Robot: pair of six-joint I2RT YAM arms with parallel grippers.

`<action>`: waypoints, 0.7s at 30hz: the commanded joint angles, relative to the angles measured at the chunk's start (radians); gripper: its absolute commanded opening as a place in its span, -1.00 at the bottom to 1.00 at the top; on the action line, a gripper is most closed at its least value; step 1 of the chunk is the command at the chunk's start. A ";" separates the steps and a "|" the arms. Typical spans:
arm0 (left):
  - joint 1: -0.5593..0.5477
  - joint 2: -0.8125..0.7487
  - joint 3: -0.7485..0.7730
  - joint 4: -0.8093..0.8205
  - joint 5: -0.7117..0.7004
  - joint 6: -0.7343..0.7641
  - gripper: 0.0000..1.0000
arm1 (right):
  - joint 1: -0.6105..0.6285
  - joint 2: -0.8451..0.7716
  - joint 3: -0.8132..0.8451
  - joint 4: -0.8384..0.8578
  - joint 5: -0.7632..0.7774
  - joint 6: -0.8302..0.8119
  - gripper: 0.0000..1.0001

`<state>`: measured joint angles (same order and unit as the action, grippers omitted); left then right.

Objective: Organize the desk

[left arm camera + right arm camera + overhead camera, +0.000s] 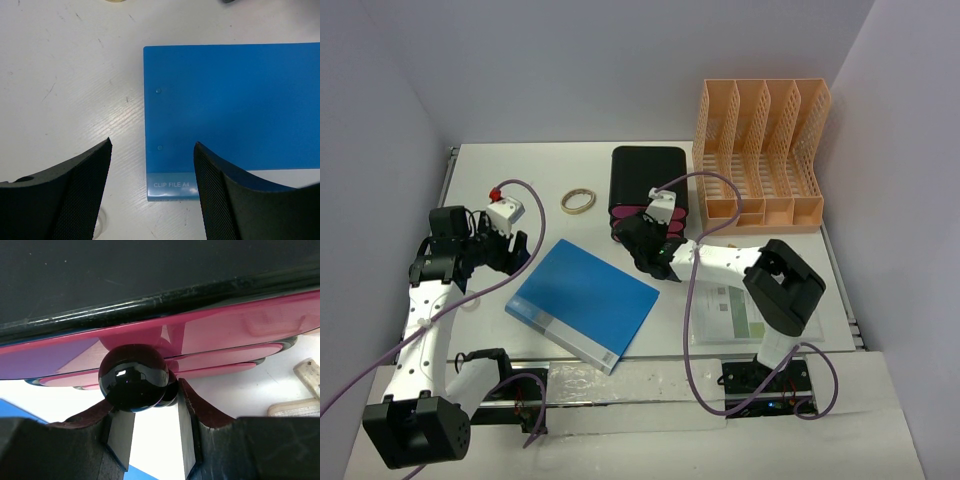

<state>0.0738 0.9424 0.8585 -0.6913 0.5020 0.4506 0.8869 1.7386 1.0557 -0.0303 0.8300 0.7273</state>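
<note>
Two notes: r. gripper, fingers clamped on black knob on top pink drawer, should pull straight out; l. gripper gapes above white desk underneath, by blue clip file.

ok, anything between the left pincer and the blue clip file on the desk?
Nothing visible. The left pincer hangs open well above the flat blue plastic clip file. The file's left edge shows in the gap between the fingers, and only bare white desk lies beside it.
</note>
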 commanded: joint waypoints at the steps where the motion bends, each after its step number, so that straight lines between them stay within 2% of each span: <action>1: 0.005 -0.011 0.015 -0.007 0.035 0.011 0.46 | -0.013 -0.010 0.011 0.026 0.037 0.004 -0.72; 4: 0.004 -0.011 0.014 -0.007 0.038 0.011 0.46 | -0.003 -0.039 -0.038 0.027 0.017 0.018 -0.89; 7: 0.004 -0.011 0.013 -0.005 0.042 0.009 0.45 | 0.016 -0.084 -0.094 0.064 -0.009 0.036 -0.93; 21: 0.004 -0.013 0.003 -0.014 0.031 0.000 0.45 | 0.152 -0.210 -0.219 0.011 0.013 0.141 -0.96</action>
<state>0.0738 0.9422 0.8585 -0.7002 0.5135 0.4515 1.0033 1.5776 0.8555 -0.0073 0.8303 0.7994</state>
